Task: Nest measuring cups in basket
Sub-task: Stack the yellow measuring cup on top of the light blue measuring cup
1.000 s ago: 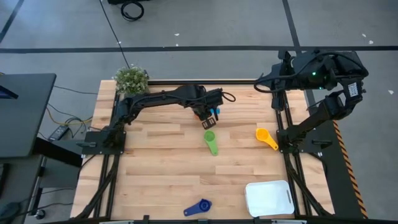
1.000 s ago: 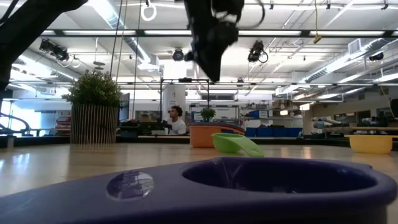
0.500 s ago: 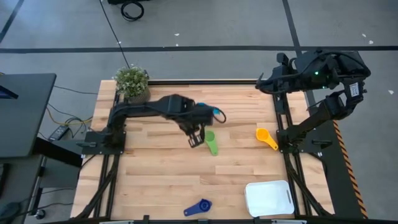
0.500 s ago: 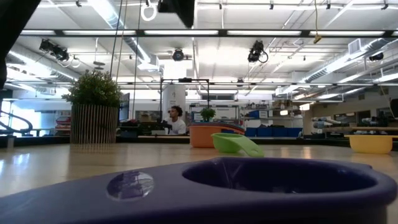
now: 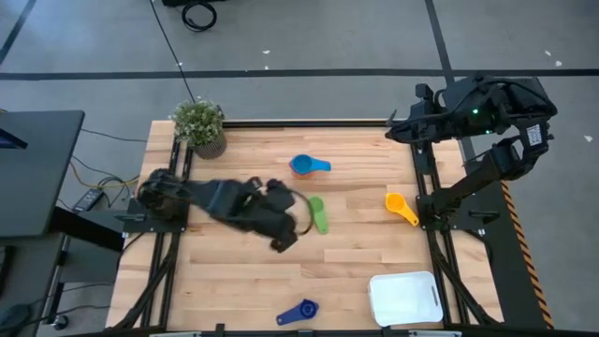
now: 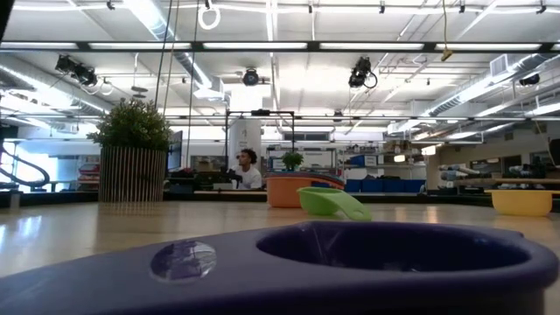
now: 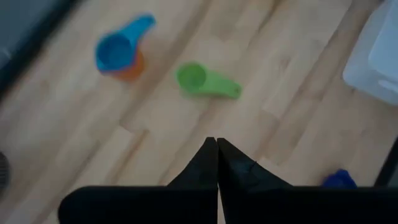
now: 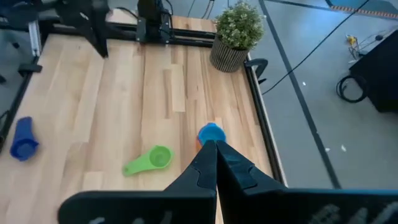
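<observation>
A large, brightly lit hall lies beyond the wooden table. The basket, my landmark, sits empty at a near corner. Left pincer, fingers together and holding nothing, hangs well off toward mid-table; right pincer, also together, waits farther back. The green cup, yellow cup and light blue cup lie beyond the basket, the dark blue cup beside it. Best seat the widest cup first.

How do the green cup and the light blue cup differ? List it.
1. The green cup lies alone on the bare wood; the light blue cup sits nested in an orange cup, as the left wrist view shows.
2. The green cup is mid-table; the light blue cup is nearer the plant edge.
3. From above, the green handle points toward the basket side; the blue handle points toward the right arm.

Both stand mouth up, outside the basket.
</observation>
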Controlling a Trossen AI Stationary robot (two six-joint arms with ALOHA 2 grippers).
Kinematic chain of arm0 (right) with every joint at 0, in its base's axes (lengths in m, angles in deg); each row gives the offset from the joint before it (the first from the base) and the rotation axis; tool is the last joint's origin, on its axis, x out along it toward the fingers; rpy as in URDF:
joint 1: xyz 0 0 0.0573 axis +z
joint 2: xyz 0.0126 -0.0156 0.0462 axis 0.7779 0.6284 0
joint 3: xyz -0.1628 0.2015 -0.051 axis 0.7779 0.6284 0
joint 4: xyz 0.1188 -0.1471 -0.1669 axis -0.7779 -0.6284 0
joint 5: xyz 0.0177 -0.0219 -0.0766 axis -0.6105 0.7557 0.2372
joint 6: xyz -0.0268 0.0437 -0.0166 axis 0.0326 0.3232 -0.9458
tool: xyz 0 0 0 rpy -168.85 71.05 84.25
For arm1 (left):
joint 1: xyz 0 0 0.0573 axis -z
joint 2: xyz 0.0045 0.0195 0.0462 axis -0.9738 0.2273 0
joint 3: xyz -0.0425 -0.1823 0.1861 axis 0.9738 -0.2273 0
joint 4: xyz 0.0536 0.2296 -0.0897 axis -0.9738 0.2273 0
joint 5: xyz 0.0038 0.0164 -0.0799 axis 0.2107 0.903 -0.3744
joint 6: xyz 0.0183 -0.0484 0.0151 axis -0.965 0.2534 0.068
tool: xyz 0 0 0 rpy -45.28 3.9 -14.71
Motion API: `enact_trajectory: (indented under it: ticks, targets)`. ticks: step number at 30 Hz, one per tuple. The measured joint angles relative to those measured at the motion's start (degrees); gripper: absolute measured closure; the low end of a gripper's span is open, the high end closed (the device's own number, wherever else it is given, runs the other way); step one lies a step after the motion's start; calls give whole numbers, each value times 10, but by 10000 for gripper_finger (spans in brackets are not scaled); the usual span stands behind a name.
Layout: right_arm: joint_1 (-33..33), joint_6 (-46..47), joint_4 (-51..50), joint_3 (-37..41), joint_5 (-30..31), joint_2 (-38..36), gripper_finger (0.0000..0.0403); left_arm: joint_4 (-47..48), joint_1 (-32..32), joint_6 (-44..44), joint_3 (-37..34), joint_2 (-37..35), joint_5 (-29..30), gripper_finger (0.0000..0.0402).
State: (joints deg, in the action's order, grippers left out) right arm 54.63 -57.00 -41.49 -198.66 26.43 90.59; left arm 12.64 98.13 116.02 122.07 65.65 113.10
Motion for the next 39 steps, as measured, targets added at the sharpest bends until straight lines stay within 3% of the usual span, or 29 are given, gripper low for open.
enact_trajectory:
  ticks: [6,13,22,31,34,39]
  targets:
    - [0,116,1,80,5,-54,401,0,77,43,0,-52,121,400]
    - [0,229,-1,236,2,-121,401,0,144,71,0,-85,195,400]
    - [0,250,1,369,1,-155,362,0,155,71,0,-86,203,400]
    - [-30,238,0,504,4,-158,287,0,156,71,0,-86,199,400]
    - [-48,240,1,555,-27,-158,264,0,156,72,0,-86,194,400]
    - [-77,360,9,641,-63,-158,249,0,156,72,0,-86,194,400]
